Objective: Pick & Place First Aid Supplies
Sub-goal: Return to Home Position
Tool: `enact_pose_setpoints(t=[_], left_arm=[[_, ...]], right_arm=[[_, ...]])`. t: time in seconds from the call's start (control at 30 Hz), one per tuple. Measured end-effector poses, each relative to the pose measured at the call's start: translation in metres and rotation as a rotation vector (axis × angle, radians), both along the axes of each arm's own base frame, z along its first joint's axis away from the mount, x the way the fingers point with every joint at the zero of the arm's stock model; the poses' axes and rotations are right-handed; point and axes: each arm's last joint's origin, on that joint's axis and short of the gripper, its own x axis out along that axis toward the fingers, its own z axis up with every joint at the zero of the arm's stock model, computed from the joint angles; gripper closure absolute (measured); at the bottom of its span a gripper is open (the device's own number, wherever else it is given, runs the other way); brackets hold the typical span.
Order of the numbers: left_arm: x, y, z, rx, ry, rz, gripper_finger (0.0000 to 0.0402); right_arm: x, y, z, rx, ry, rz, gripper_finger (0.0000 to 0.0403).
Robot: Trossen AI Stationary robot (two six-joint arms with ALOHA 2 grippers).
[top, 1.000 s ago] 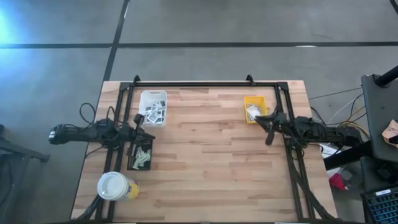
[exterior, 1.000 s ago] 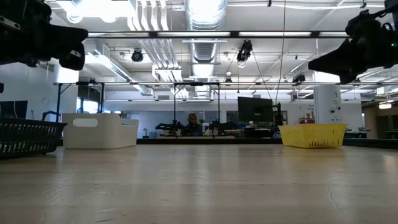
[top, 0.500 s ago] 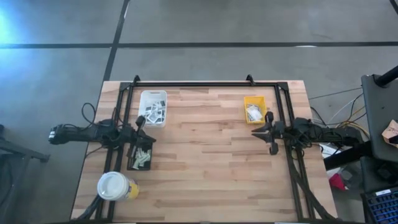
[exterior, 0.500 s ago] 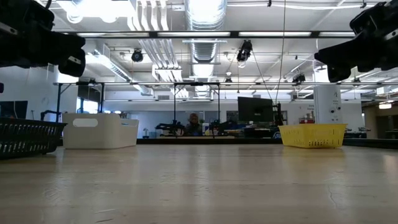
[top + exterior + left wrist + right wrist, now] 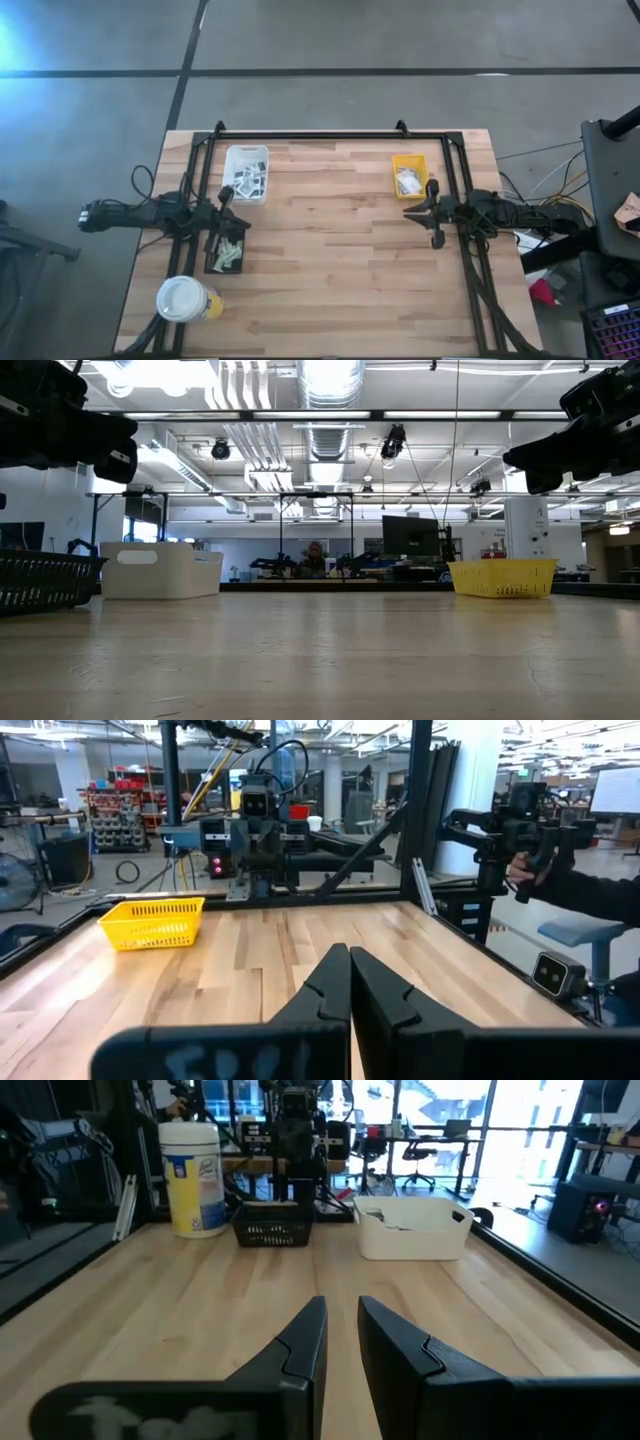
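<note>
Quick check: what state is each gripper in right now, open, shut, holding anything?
Left gripper: shut, fingers together, holding nothing.
Right gripper: open by a narrow gap, holding nothing.

Dark two-finger left gripper (image 5: 349,952) closed, empty; dark two-finger right gripper (image 5: 342,1302) fingers slightly apart, empty; both arms level, pointing inward.

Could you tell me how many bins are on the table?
3: the white bin at the far left, the black bin nearer on the left, the yellow bin at the far right. None looks hidden.
</note>
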Motion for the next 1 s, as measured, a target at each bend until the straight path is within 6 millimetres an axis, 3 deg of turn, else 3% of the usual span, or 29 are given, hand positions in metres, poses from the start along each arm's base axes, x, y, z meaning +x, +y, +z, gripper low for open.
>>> enact_pose_setpoints(t=[0.2,0.43,1.0], left_arm=[[0.0,0.0,0.0,-0.026,0.005,0.0,0.0399],[0.0003,0.0,-0.0002,-0.214,0.043,0.0,0.0399],[0.0004,0.0,-0.0006,-0.062,0.019,0.0,0.0399]], right_arm=[[0.0002,0.0,-0.0003,0.001,0.004,0.0,0.0346],[0.0002,-0.0001,-0.0004,0.001,0.004,-0.002,0.0346],[0.0002,0.0,-0.0004,0.003,0.004,-0.002,0.0346]])
